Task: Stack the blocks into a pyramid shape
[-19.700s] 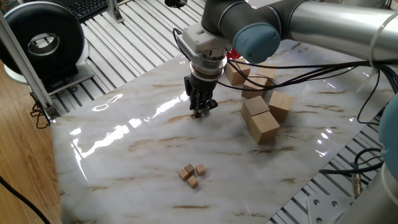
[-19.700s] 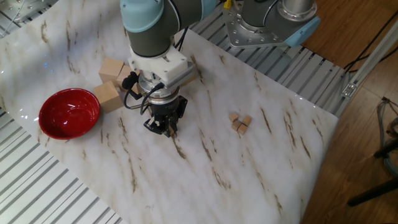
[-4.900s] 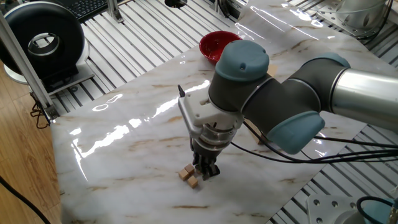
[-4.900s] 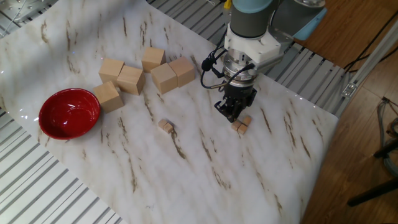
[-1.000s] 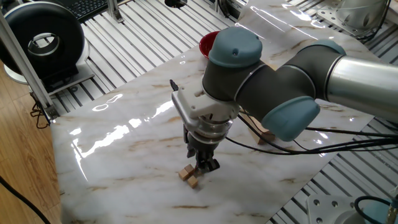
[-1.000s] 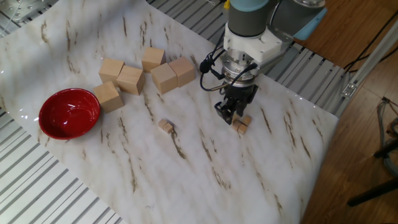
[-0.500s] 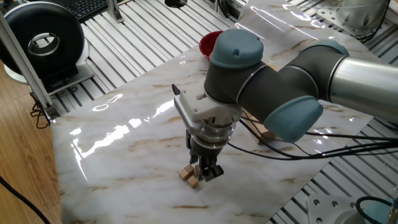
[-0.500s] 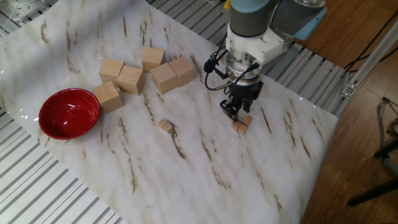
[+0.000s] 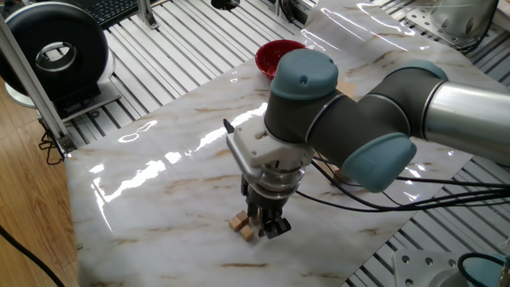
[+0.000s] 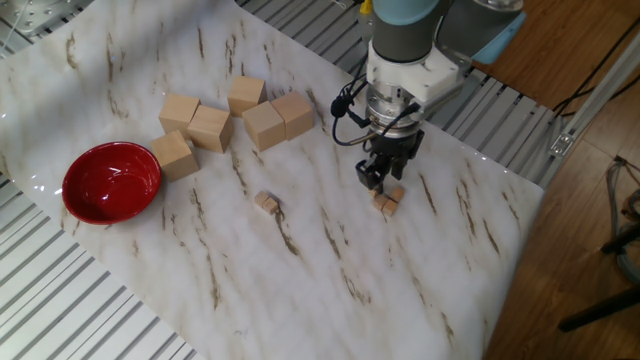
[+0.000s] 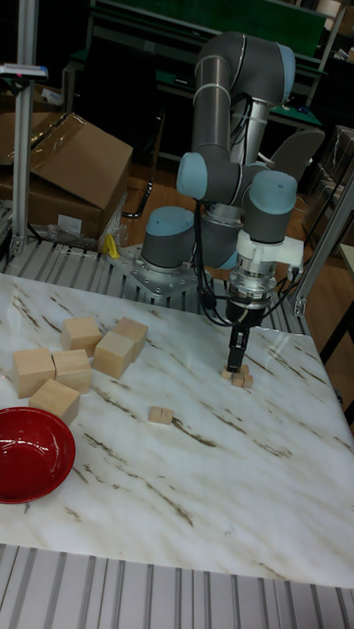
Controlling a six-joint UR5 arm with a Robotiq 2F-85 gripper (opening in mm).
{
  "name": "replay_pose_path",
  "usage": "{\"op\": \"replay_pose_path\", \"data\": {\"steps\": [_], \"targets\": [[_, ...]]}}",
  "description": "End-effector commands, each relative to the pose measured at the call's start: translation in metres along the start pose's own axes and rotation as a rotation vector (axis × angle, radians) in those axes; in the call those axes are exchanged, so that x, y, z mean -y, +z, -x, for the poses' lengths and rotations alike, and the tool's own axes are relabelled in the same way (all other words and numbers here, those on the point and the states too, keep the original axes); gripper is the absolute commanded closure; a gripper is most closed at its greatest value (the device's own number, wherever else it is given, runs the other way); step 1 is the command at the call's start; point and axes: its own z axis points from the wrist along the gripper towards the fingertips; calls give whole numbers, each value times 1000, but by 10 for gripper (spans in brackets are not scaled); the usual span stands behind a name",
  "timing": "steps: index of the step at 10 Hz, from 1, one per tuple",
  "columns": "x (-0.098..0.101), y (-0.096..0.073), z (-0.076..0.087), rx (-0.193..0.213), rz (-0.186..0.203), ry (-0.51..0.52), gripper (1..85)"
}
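Note:
Three tiny tan blocks (image 9: 237, 222) (image 9: 249, 233) lie close together on the marble table (image 9: 159, 191); they also show in the other fixed view (image 10: 388, 201) and in the tall fixed view (image 11: 237, 376). My gripper (image 9: 266, 224) stands upright right beside them, a little above the table. Its fingers are spread wide open around what looks like a fourth tiny block, mostly hidden between them. From the other side the gripper (image 10: 378, 180) hangs just behind the group. Two more tiny blocks lie together about a hand's width away. No pyramid shape shows.
Several large pale wooden blocks (image 10: 228, 113) sit grouped at the far side, with a red bowl (image 10: 111, 181) near them. The gripper's black cables (image 9: 374, 199) trail over the table. The table's edge and a slatted metal frame (image 10: 520, 130) lie some way behind the small blocks.
Over the last second the gripper has shifted a short way toward the three small blocks. The blocks on the table have not moved.

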Motion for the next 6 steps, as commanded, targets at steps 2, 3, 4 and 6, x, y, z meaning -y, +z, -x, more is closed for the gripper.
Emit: {"op": "replay_pose_path", "data": {"steps": [2,3,4,6], "targets": [[2,-8,13,-5,-6,22,403],[0,-8,18,16,0,35,403],[0,-8,16,14,3,35,403],[0,-9,15,14,3,36,403]]}}
